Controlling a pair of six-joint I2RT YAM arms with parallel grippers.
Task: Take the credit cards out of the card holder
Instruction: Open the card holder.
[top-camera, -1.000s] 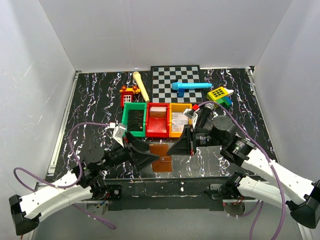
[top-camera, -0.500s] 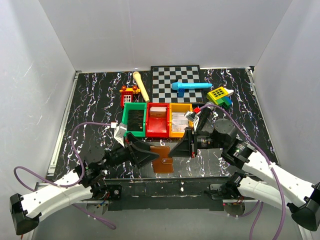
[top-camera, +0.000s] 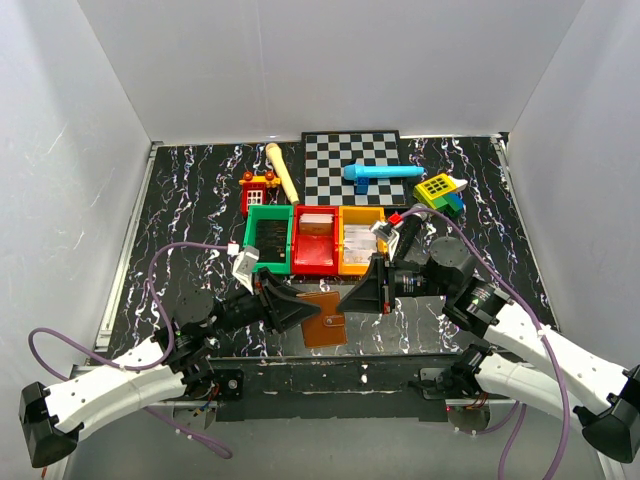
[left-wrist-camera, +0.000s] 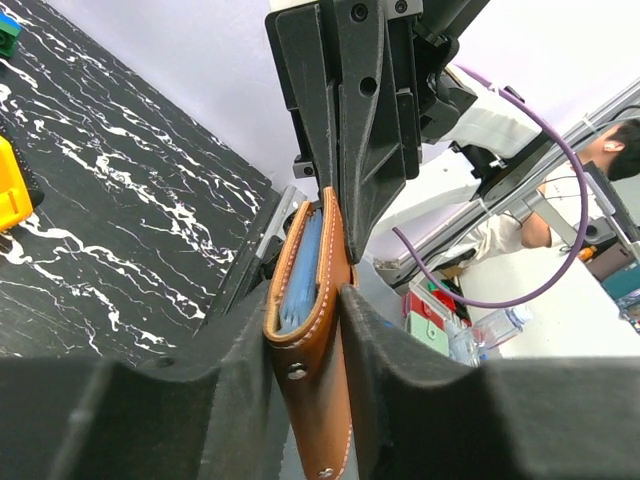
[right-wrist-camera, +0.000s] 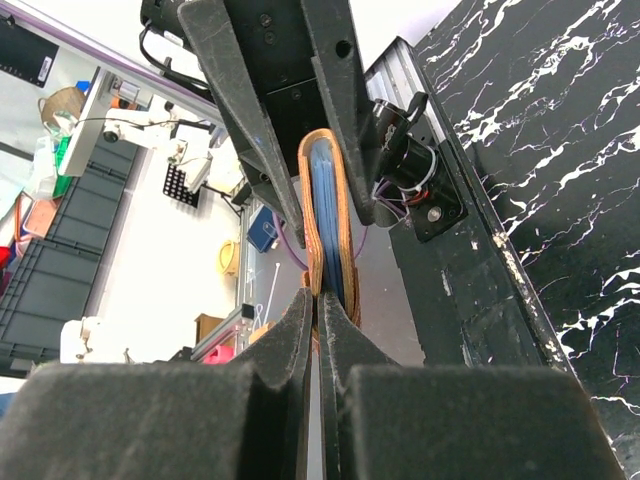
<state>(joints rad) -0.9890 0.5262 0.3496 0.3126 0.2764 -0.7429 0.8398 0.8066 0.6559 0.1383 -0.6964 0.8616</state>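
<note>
In the overhead view the action sits low and centre, just in front of a row of plastic bins.

On the left, the left gripper (left-wrist-camera: 304, 310) has its jaws drawn in around the small brown leather-like folding card holder (left-wrist-camera: 316, 395). In its own wrist view, a black pad lies against each outer face near the stud end. The hold looks light rather than firm.

The card holder hangs between the two arms, off the black white-veined tabletop (top-camera: 180, 200). It stands on edge and is nearly folded shut. It is close to the red rectangular plastic bin (top-camera: 316, 240) but apart from it. Pale blue layers (left-wrist-camera: 303, 255) show between the flaps. Whether they are cards or only the lining cannot be told.

On the right, the right gripper (right-wrist-camera: 318, 300) is almost fully closed. It pinches the thin leather rim at the opposite end of the holder.

The step in hand appears to be securing a two-handed hold before any card comes out. To do it well:
- The left pads should seat squarely, low on the body and away from the open mouth, so the pockets stay reachable.
- Squeezing both flaps hard would clamp the cards inside.
- One arm should hold steady while the other lets go and takes a card edge.
- Pulling from both ends risks the smooth leather twisting or slipping.
</note>
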